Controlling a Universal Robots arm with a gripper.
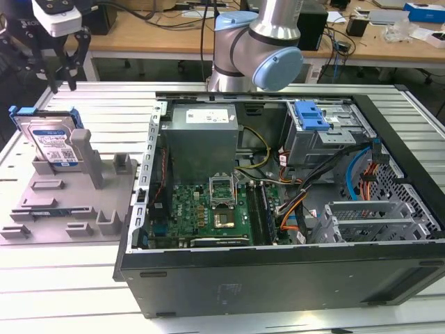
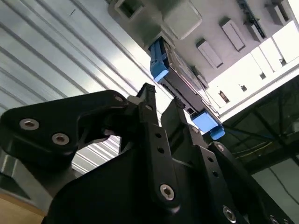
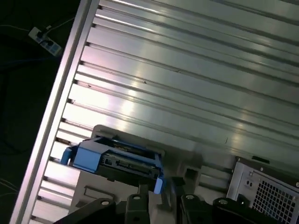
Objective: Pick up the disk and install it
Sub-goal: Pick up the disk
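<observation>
Task barely begun, judged from the layout: the disk is not yet picked up, and nothing has been fitted in the case. The disk is seen propped on edge, leaning back, in a grey holder on the table, at the exterior view's left and well apart from the case. Its label is turned to the camera and its blue bracket runs round the edges. The gripper is hung above and behind the disk, near it but not touching. In both wrist views the disk is framed just past the fingertips. The fingers are held spread, with a clear gap between them and nothing pinched. Both the grasp and the installation are thus left to do. Inside the case a grey cage with a blue tab is noted at the far side, beside a power supply, with a green board below and loose cables between. Which bay is meant for the disk cannot be told. The surface is a ribbed aluminium table with long parallel slots, bright under glare in the first wrist view. The arm is mounted behind the case. Beyond it, wooden benches with cables and small gear are seen, so a workshop or lab is suggested. Dark floor is seen off the table's edge.
</observation>
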